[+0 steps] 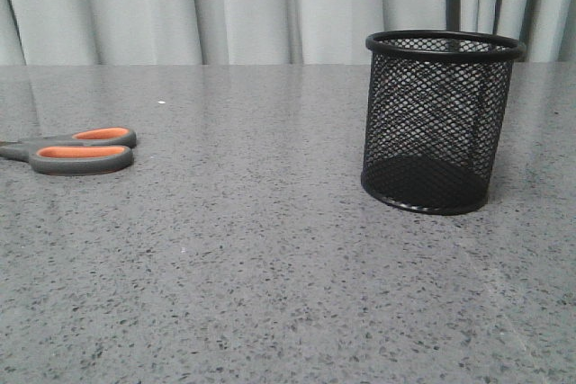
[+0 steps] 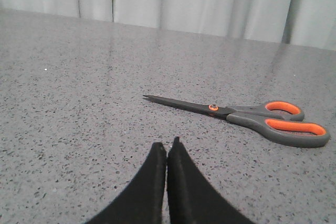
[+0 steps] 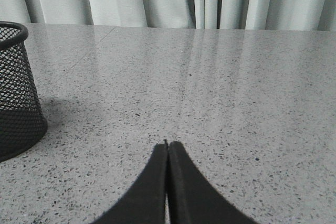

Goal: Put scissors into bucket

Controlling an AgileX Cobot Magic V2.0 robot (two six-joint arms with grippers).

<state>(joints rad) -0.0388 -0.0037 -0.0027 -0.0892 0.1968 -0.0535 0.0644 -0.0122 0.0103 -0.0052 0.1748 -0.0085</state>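
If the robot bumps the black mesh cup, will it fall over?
Probably not from a light bump: the bucket stands upright on a wide, flat base. It looks like thin wire mesh and seems empty, so it is likely light and may slide across the smooth table. A harder knock near its rim might tip it.

You see scissors [image 2: 247, 116] with dark grey handles, orange-lined loops, an orange rivet and dark blades. The bucket [image 1: 438, 123] is black wire mesh with a solid black rim. The table [image 1: 270, 267] is grey with dark speckles. Both grippers, left [image 2: 167, 153] and right [image 3: 167, 150], are black.
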